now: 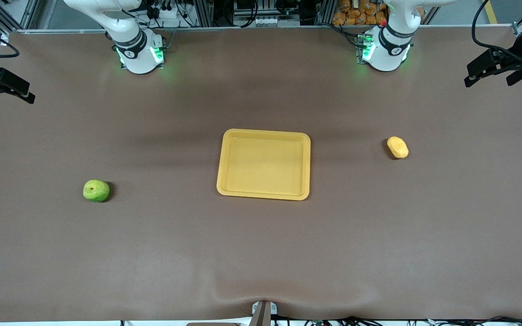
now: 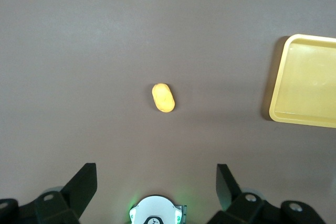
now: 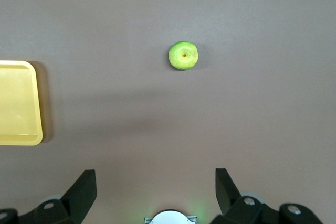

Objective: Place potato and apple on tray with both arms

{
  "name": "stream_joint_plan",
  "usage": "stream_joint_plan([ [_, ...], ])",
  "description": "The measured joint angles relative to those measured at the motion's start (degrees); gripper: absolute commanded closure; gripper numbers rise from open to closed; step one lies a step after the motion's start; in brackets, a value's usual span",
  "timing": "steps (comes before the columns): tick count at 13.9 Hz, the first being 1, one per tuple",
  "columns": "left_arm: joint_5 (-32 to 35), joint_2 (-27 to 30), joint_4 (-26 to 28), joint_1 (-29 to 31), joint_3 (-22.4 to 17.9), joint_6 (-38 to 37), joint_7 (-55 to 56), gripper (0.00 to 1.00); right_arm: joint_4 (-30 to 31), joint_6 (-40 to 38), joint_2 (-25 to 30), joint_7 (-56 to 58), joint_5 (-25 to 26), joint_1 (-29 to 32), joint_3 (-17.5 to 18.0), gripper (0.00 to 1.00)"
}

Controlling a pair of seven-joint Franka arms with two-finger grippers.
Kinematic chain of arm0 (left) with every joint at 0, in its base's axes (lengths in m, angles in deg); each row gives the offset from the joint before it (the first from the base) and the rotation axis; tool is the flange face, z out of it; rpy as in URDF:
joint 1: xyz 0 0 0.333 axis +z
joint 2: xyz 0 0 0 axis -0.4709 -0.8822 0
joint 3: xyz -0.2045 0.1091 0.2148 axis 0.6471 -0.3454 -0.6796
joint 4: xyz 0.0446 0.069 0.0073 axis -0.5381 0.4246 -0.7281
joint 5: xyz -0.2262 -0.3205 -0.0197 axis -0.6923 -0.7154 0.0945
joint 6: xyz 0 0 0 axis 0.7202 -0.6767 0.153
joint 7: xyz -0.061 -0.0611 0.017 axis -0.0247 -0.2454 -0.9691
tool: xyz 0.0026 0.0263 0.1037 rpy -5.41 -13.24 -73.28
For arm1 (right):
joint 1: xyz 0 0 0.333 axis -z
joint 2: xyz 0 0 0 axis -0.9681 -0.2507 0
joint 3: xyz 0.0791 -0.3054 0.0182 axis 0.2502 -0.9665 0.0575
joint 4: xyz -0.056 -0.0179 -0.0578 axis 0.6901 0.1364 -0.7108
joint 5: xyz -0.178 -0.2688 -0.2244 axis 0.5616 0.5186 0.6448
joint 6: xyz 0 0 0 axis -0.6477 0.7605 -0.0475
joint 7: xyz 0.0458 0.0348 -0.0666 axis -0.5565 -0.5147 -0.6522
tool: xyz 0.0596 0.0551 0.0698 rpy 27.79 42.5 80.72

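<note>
Brown table (image 1: 261, 253), tray (image 1: 263, 195) dead centre, nothing on it.
Apple (image 1: 96, 190) sits toward the right arm's end, potato (image 1: 398, 147) toward the left arm's, both well apart from the tray. Left gripper (image 2: 156, 182) and right gripper (image 3: 156, 184) hang high over the table, fingers spread, holding nothing.
</note>
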Motion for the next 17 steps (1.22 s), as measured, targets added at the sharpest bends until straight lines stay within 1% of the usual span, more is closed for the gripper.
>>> stream_joint_plan([
  [4, 0.2, -0.1, -0.5, 0.2, 0.0, 0.0, 0.0, 0.0, -0.8, 0.0, 0.0, 0.0, 0.1, 0.0, 0.1, 0.0],
  [9, 2.3, -2.8, -4.9, 1.2, -0.1, -0.1, -0.5, 0.0, -1.0, 0.0, 0.0, 0.0, 0.3, 0.0, 0.1, 0.0],
  [12, 2.3, -3.9, -5.4, 1.2, 0.0, -1.2, 1.2, 0.0, -1.0, 0.0, 0.1, 0.0, 0.3, 0.0, 0.3, 0.0],
  [17, 2.3, -3.9, -5.4, 1.2, 0.1, -3.0, 2.2, 0.0, -1.0, -0.1, 0.1, 0.0, 0.3, 0.0, 0.3, 0.0],
])
